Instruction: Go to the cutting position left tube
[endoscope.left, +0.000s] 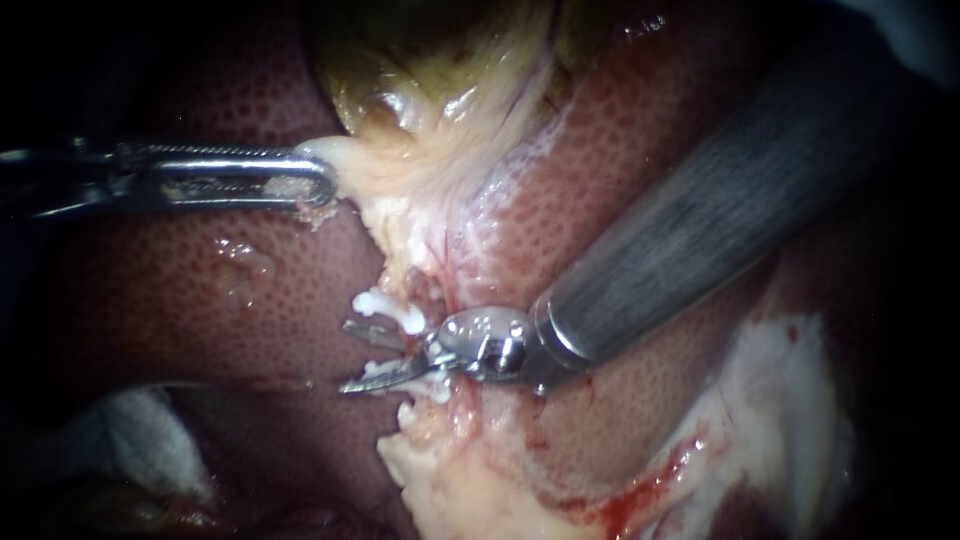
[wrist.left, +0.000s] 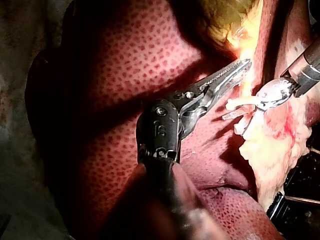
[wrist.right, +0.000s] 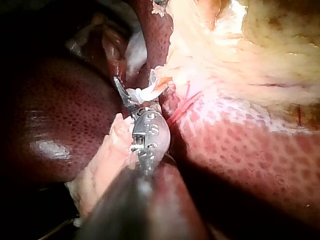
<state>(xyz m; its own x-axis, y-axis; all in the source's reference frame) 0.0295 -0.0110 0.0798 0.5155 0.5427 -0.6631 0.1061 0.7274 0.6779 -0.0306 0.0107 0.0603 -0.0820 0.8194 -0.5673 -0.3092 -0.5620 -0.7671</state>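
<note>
Endoscope view: our right instrument (endoscope.left: 345, 357) has jaws apart astride the tube (endoscope.left: 432, 300); we judge positioning nearly complete. Our left instrument (endoscope.left: 325, 180) clamps the gallbladder (endoscope.left: 430, 60).

The left instrument (endoscope.left: 322, 181) ends in long, narrow jaws of bright steel, each slotted down its length and finely toothed along the inner edge. Behind them sits a black, blocky wrist housing with a round silver pin and stamped marks, on a dark shaft. The right instrument (endoscope.left: 343, 357) has a thick shaft of dull grey brushed metal with a bright collar. Beyond the collar come a rounded, polished silver wrist with a small ribbed pin and two short, thin, pointed blade-like jaws.
</note>
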